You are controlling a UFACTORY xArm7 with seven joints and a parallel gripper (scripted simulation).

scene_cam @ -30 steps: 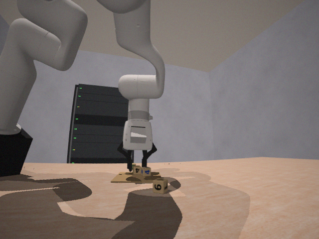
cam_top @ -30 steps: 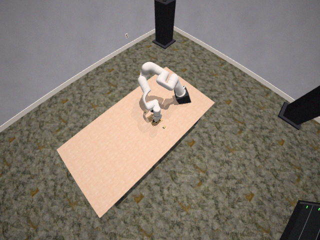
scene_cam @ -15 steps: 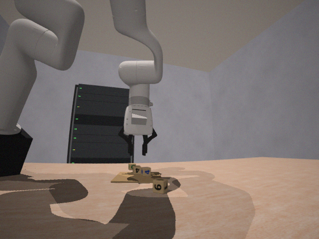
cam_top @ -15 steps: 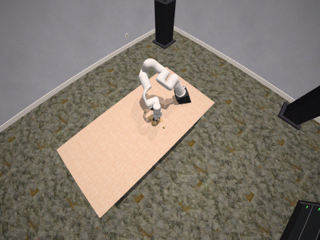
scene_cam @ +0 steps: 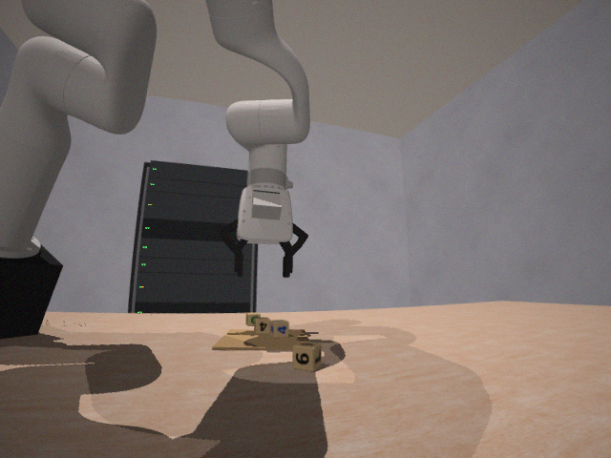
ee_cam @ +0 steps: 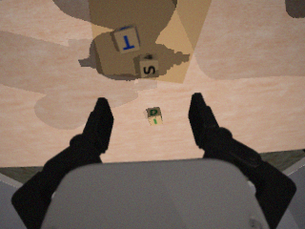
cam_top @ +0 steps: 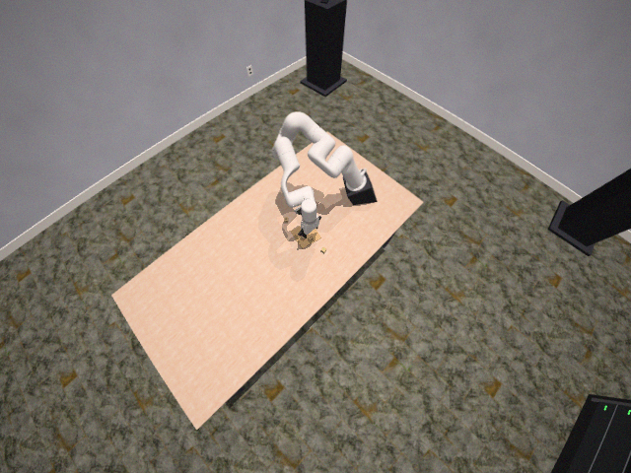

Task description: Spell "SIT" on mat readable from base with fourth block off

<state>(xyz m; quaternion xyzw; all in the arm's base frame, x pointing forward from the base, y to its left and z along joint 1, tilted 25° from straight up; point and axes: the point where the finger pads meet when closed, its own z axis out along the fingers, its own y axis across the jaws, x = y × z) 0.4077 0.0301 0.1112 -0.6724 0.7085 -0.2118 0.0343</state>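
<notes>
Tool wide open, empty, high above S block on mat.

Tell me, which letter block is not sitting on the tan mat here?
The block with green letters, lying between the open fingers. It rests on bare table, while the T block and S block sit on the mat.

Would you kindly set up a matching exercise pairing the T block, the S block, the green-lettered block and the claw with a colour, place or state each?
Column one:
1. T block
2. S block
3. green-lettered block
4. claw

Column two:
a. open, holding nothing
b. on the bare table, off the mat
c. black letter on top
d. blue letter on top

Pairs: 1-d, 2-c, 3-b, 4-a
</notes>
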